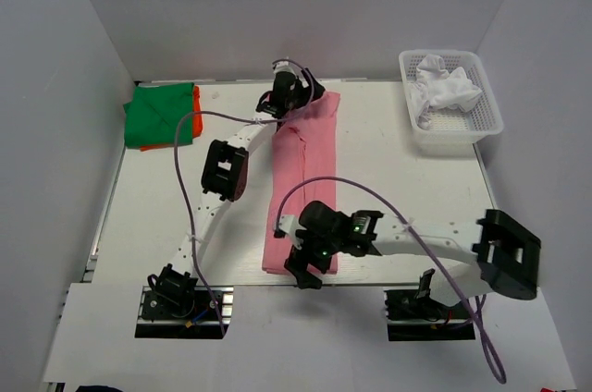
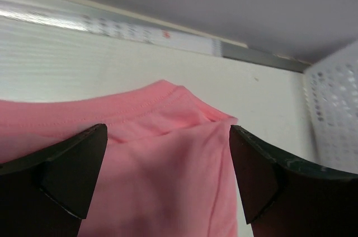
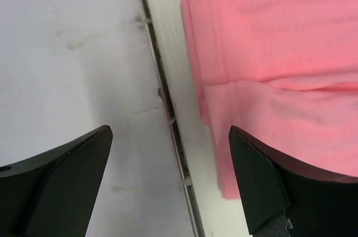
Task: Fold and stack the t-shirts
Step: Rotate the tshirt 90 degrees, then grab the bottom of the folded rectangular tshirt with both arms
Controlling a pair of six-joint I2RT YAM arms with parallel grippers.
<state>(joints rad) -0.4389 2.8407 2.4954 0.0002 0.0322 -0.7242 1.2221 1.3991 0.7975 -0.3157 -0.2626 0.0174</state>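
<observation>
**Item 1.** Pink cotton t-shirt [image 1: 305, 179], folded lengthwise into a narrow strip. It lies down the middle of the white worktop [image 1: 407, 189].

**Item 2.** Left tool [image 2: 168, 133], at the strip's far end. Its jaws are spread wide over the curved, stitched edge (the neckline, by its look) and hold nothing.

**Item 3.** Right tool [image 3: 170, 131], at the near end. It is equally wide open and empty, with the hem corner beside one finger. You have one tool at each end, probably so you can fold the strip crosswise.

**Item 4.** Folded green t-shirt [image 1: 159, 115] lying on a folded orange one [image 1: 196, 101] at the far-left corner, the stack begun.

**Item 5.** White perforated plastic basket [image 1: 492, 107] at the far right, holding a crumpled white shirt [image 1: 444, 87].

**Item 6.** Plain white walls [image 1: 305, 4] enclose the worktop on three sides.
</observation>
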